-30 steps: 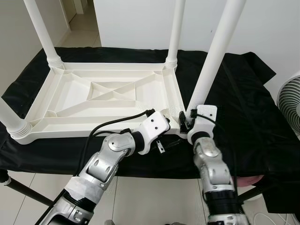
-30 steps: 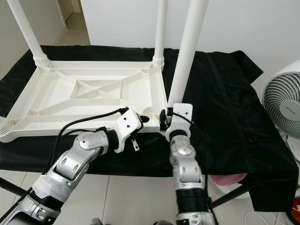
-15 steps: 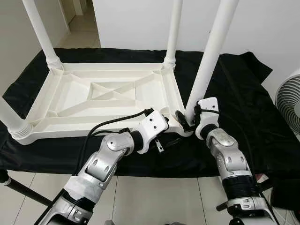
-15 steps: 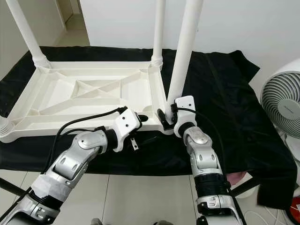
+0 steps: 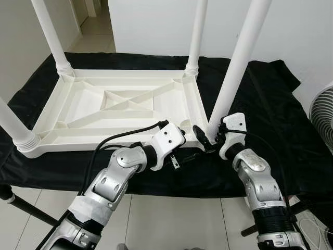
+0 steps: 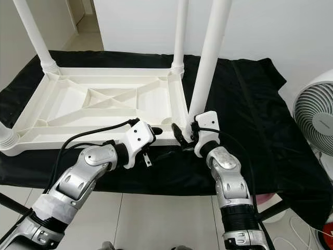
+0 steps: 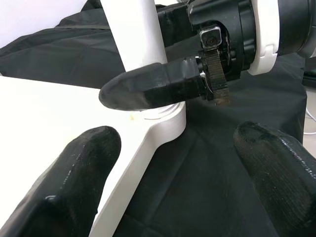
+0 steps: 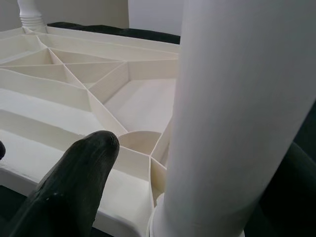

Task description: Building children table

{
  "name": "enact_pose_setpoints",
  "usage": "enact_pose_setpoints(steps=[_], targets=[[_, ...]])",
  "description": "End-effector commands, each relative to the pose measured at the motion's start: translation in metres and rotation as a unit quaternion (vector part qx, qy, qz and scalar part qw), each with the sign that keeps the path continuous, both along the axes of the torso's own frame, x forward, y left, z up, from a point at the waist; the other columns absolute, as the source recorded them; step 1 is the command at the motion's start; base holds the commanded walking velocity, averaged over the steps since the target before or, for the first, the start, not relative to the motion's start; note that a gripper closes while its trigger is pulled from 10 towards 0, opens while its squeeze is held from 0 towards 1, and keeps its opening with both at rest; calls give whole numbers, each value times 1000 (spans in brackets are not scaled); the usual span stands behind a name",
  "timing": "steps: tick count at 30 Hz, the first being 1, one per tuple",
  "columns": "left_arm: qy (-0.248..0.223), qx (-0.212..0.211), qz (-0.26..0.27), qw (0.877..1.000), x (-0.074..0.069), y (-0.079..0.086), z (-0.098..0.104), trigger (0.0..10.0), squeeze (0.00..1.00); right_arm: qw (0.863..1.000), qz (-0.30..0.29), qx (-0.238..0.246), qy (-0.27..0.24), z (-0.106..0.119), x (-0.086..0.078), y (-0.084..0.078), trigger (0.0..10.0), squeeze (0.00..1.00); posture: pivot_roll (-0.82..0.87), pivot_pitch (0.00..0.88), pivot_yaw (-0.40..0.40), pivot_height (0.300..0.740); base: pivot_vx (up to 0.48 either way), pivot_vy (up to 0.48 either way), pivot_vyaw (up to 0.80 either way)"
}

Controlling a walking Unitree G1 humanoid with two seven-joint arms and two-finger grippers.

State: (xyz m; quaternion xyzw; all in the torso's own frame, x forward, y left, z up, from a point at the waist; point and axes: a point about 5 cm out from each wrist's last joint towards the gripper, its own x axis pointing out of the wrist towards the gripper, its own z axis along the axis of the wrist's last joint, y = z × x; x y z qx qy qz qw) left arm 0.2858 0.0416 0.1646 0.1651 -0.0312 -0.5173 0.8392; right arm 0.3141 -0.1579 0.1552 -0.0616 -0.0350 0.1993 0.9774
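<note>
A white plastic children's table (image 5: 125, 101) lies upside down on a black cloth (image 5: 265, 104), with its legs pointing up. The near right leg (image 5: 237, 62) stands in its corner socket. My right gripper (image 5: 210, 138) is open and straddles the base of that leg; one finger (image 8: 74, 187) shows a gap to the leg (image 8: 232, 113), and the other is mostly hidden behind it. My left gripper (image 7: 177, 143) is open at the same corner of the table (image 7: 158, 128), its fingers wide apart on either side of the rim.
A white fan (image 6: 315, 112) stands at the right edge. The cloth-covered work surface ends just before me, with tiled floor (image 5: 171, 219) below. The near left leg (image 5: 15, 127) and two far legs (image 5: 195, 36) stand upright. A white wall is behind.
My right arm has turned and its gripper still straddles the near right leg, which stays upright. The left arm has hardly moved.
</note>
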Motion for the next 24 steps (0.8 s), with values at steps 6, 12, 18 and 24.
enact_pose_setpoints(steps=[6, 12, 18, 24], targets=[[-3, 3, 27, 1000, 6, 0, -5, 10000, 0, 985, -147, 82, -22, -15, -47, -10, 10000, 0, -171, 69, 42, 740, 0, 0, 0], [-8, 31, 79, 996, 21, 4, -12, 10000, 0, 986, -147, 75, -13, -23, -63, -17, 10000, 0, -184, 76, 48, 740, 0, 0, 0], [-12, 64, 122, 990, 32, 12, -19, 10000, 0, 987, -144, 72, -16, -22, -63, -20, 10000, 0, -190, 81, 51, 740, 0, 0, 0], [-15, 103, 208, 972, 47, 31, -27, 10000, 0, 988, -134, 69, -14, -19, -66, -12, 10000, 0, -182, 84, 46, 740, 0, 0, 0]])
